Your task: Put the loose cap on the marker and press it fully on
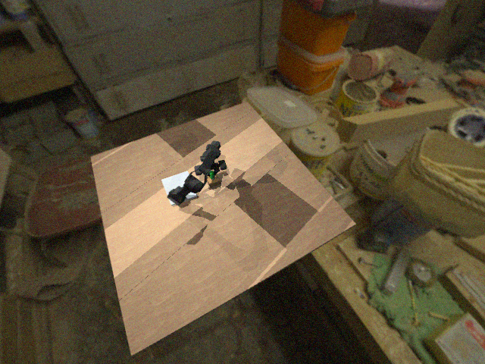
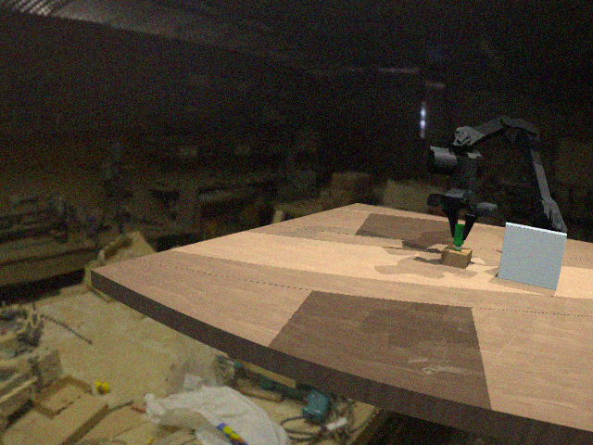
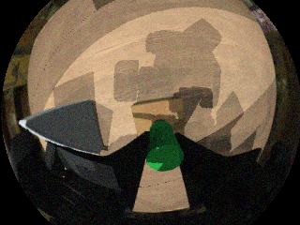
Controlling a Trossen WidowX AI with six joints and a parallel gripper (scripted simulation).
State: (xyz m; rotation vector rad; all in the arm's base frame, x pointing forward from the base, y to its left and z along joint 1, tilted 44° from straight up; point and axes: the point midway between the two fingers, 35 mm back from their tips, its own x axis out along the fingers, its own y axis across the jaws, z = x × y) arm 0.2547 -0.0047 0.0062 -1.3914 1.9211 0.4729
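Note:
The green cap (image 1: 211, 174) (image 2: 459, 234) (image 3: 164, 157) is upright between my fingertips. In the exterior view it sits over the top of the marker, with only a short pale-green piece of the marker (image 2: 458, 247) showing below it. Whether the cap is fully seated cannot be told. The brown holder block (image 1: 214, 183) (image 2: 455, 257) (image 3: 152, 109) stands on the table directly beneath. My gripper (image 2: 460, 234) points down and is shut on the cap. The cap hides most of the marker in the wrist view.
A pale upright panel (image 1: 176, 181) (image 2: 531, 256) (image 3: 67, 124) stands on the wooden table (image 1: 164, 290) (image 2: 230, 297) near the holder, beside the arm. Shadows of the arm fall on the table around the block.

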